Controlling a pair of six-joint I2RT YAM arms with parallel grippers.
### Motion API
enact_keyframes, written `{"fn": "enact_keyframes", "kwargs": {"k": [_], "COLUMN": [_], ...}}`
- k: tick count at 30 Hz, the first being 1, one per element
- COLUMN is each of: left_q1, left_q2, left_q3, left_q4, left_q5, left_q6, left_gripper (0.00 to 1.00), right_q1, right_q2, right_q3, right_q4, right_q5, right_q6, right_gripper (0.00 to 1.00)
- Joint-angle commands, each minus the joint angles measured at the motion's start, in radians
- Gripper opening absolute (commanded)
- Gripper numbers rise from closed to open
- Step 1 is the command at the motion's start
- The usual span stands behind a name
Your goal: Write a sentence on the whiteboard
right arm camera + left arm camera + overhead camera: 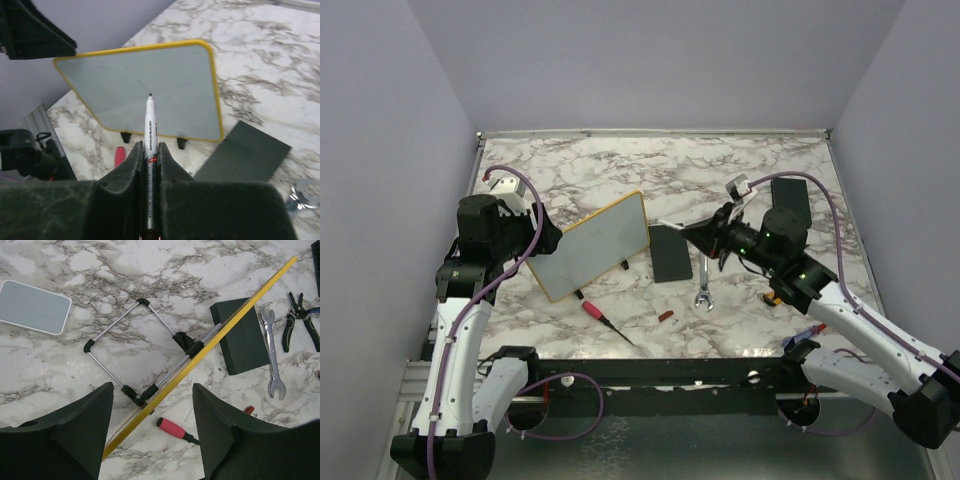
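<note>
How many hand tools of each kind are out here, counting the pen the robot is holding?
Wrench: 1
Pliers: 1
Screwdriver: 1
Marker, held in the right gripper: 1
Total: 4

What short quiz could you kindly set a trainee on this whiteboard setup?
1. True or false: the right end effector grips a brush.
2. Which tool has a pink handle? A hammer, B screwdriver, C scissors.
3. How is the whiteboard supported?
Key: 1 false, it grips a marker. 2 B. 3 It leans tilted on a wire stand.
</note>
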Motion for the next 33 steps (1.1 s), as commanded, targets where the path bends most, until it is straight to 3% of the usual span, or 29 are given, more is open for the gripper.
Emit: {"fn": "enact_keyframes", "kwargs": {"k": [1, 7, 13, 18, 33], "left_q1": [0.005, 0.005, 0.004, 0.003, 0.002], "left_q2": [-0.015, -0.009, -0.018, -0.017, -0.011], "left_q3": [0.008, 0.009, 0.01, 0.008, 0.012], "left_q4": [-0.058, -0.096, -0.1, -0.104, -0.108], "left_q5": [-0.028, -0.048, -0.041, -0.038, -0.052], "left_q6": [0.013, 0.03, 0.038, 0.041, 0.044], "left_gripper": [0.65, 0.62, 0.57, 0.52, 0.52], "right_q1": [0.151, 0.325, 0.401, 0.424, 0.463], "right_q2": [0.085, 0.282, 0.488, 0.593, 0.714], "right_q3": [-0.009, 0.048, 0.15, 0.247, 0.336], "right_q4": [0.214, 0.394, 0.496, 0.495, 0.446], "right_q5": [0.031, 0.113, 0.119, 0.09, 0.012], "right_q6": [0.003, -0.024, -0.057, -0.08, -0.149], "right_gripper": [0.01, 0.01, 0.01, 0.01, 0.01]}}
